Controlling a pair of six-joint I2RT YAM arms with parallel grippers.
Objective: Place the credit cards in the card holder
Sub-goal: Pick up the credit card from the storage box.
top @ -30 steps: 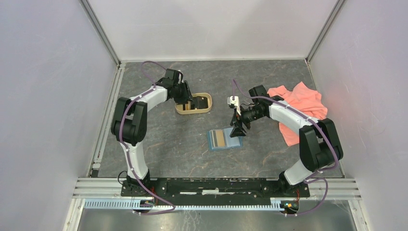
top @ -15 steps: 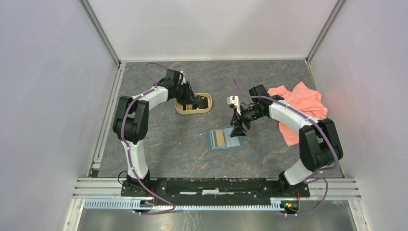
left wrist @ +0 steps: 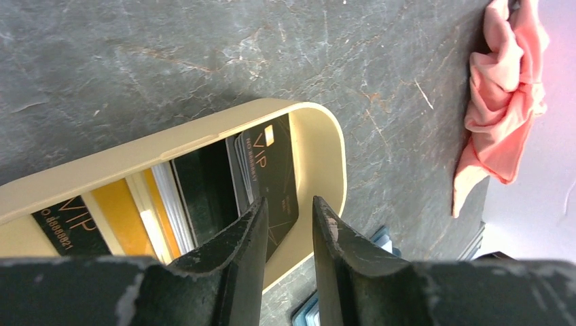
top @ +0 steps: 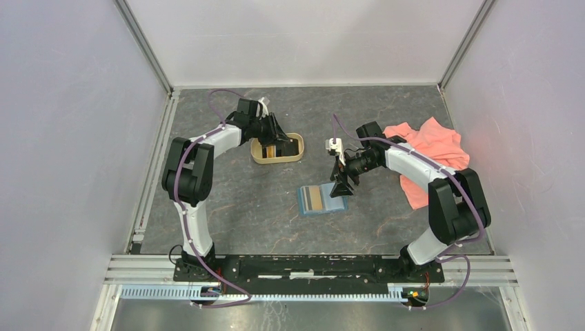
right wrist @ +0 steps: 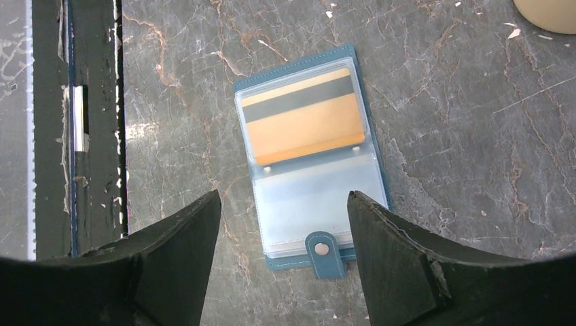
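The teal card holder [top: 321, 200] lies open on the table, with a gold card [right wrist: 302, 115] in its upper clear pocket and the lower pocket [right wrist: 316, 200] empty. My right gripper [right wrist: 284, 195] hovers open just above its snap tab, touching nothing. Several credit cards sit in the tan oval tray [left wrist: 204, 132]: a black VIP card [left wrist: 275, 170] at the right end, yellow ones [left wrist: 119, 217] and another black one [left wrist: 64, 221] further left. My left gripper [left wrist: 290, 201] is above the tray, over the black VIP card. Its jaws stand a narrow gap apart, and the card's lower edge shows behind that gap.
A pink cloth [top: 431, 152] lies crumpled at the right side of the table, behind the right arm. The tray [top: 277, 149] stands behind and left of the holder. Enclosure walls ring the table on three sides.
My left gripper has shifted right along the tray toward its right end, and its jaws have narrowed. The right arm and the card holder have not moved.
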